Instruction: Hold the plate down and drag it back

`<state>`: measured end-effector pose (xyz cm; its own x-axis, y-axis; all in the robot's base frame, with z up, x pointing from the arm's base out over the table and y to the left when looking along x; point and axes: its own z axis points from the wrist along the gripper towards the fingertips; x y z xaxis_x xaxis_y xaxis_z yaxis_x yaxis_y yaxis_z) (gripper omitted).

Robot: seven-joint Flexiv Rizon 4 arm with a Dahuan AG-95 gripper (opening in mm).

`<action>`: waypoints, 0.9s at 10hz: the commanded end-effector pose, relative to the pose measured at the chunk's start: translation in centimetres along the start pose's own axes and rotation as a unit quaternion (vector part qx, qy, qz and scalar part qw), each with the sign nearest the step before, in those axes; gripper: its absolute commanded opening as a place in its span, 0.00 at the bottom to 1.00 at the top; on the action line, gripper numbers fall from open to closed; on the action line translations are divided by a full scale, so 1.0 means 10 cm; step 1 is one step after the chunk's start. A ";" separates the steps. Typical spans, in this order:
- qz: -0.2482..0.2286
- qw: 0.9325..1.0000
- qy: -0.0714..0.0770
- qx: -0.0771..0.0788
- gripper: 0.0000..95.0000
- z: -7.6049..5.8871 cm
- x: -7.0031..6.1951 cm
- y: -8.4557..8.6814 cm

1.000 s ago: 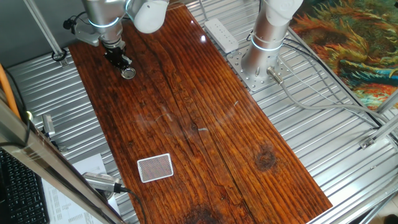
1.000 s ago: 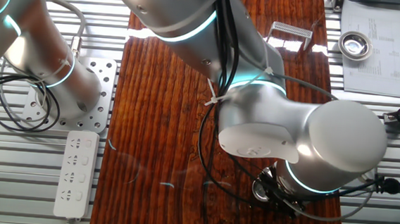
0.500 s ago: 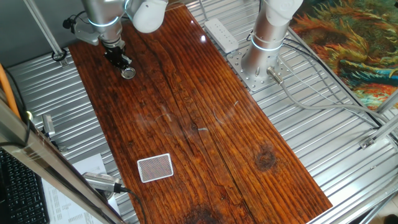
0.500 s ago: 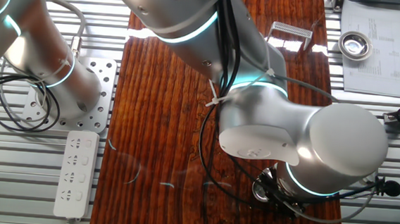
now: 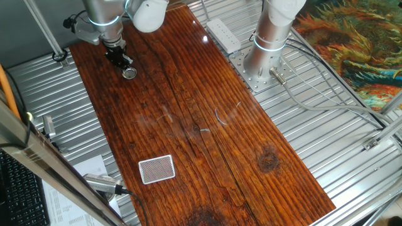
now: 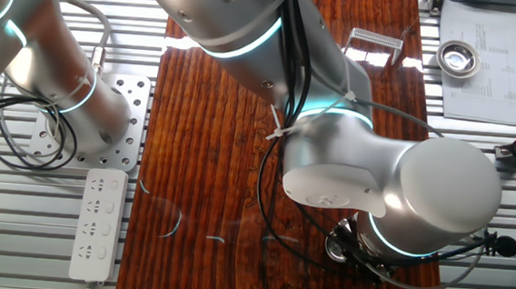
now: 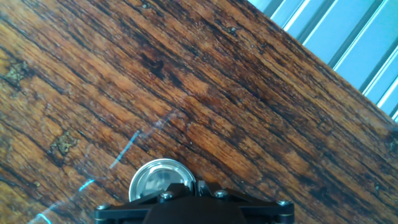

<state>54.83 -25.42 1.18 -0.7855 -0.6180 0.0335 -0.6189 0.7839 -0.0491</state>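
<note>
Where the hand view looks straight down, the plate [image 7: 160, 181] lies on the wooden table [image 7: 205, 93] right at the fingers, its near edge hidden under the gripper [image 7: 186, 186]; jaw spacing cannot be told. Both fixed views show the mesh rack [image 5: 156, 169] well apart from the plate [image 5: 129, 73], toward the table's opposite end. In one fixed view the arm hides most of the plate [image 6: 334, 247].

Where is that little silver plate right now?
In one fixed view, the plate lies at the wooden table's far left end, directly beneath the gripper, far from the mesh rack.
</note>
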 end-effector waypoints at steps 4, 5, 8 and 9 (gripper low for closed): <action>-0.007 1.000 0.002 0.000 0.00 0.02 0.06 -0.04; -0.006 1.000 -0.001 -0.006 0.00 0.03 0.07 -0.05; -0.012 1.000 0.002 0.003 0.00 0.04 0.09 -0.06; -0.014 1.000 0.003 0.002 0.00 0.04 0.11 -0.07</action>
<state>54.57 -26.63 1.06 -0.7699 -0.6370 0.0380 -0.6380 0.7675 -0.0615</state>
